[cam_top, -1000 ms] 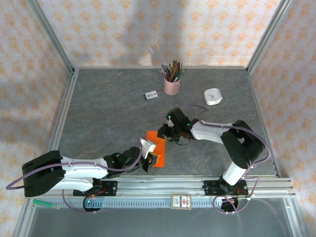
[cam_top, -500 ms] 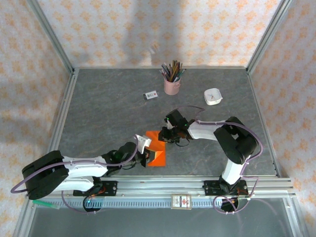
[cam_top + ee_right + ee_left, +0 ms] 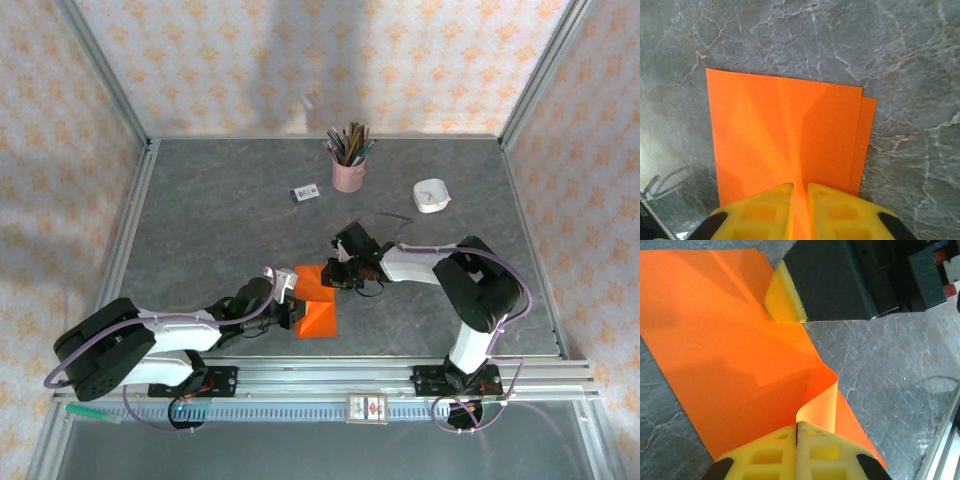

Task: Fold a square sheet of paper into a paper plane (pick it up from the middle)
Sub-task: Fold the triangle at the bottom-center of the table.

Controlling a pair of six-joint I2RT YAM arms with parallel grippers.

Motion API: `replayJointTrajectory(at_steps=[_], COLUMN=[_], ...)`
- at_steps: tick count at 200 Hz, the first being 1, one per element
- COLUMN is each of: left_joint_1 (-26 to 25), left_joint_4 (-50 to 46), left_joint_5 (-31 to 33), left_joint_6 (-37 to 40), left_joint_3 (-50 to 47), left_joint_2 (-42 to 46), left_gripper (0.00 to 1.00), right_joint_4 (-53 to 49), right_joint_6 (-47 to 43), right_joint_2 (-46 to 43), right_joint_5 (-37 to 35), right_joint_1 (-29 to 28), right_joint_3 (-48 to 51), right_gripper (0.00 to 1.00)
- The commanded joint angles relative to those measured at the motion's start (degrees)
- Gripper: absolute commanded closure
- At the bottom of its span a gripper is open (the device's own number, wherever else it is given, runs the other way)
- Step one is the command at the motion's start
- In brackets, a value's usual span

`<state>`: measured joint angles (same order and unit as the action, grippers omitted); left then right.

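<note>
The orange sheet of paper, already folded double, lies on the worktop between the two arms. It looks light, limp and easily creased, likely to slide on the stone, so it is best pinched at a raised edge or a buckle, not pressed flat. The left claw is at its 9 o'clock edge, shut on a lifted curl of the paper. The right claw sits at its 1 o'clock corner, fingers a narrow slit apart; whether they bite I cannot tell.
</note>
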<state>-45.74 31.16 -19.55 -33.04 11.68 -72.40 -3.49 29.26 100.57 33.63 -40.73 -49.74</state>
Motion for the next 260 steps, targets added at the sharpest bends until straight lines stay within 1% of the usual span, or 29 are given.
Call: replayJointTrajectory(at_steps=[1,44,96,202,260], left_joint_1=[0.9,2.3,2.6,3.0,3.1], left_joint_4=[0.4,-0.2,-0.7,-2.7,-3.4], left_joint_5=[-0.9,-0.6,-0.6,0.9,1.3], left_joint_6=[-0.2,-0.3,-0.1,0.8,1.4], left_joint_3=[-0.3,-0.6,-0.5,-0.8,0.1], left_joint_2=[-0.6,-0.9,-2.7,-2.5,-4.3], left_gripper=[1.0,1.0,1.0,1.0,1.0], right_joint_4=[-4.6,-4.4,-4.5,-4.4,-4.5], right_joint_6=[-1.3,-1.3,-1.4,-1.5,-1.6], right_joint_2=[1.6,1.7,1.8,2.1,2.1], right_joint_5=[-4.8,-4.7,-4.9,-4.8,-4.8], right_joint_1=[0.2,0.2,0.2,0.1,0.1], right_joint_3=[0.1,0.1,-0.2,-0.2,-0.3], right_gripper=[0.84,0.85,0.86,0.85,0.85])
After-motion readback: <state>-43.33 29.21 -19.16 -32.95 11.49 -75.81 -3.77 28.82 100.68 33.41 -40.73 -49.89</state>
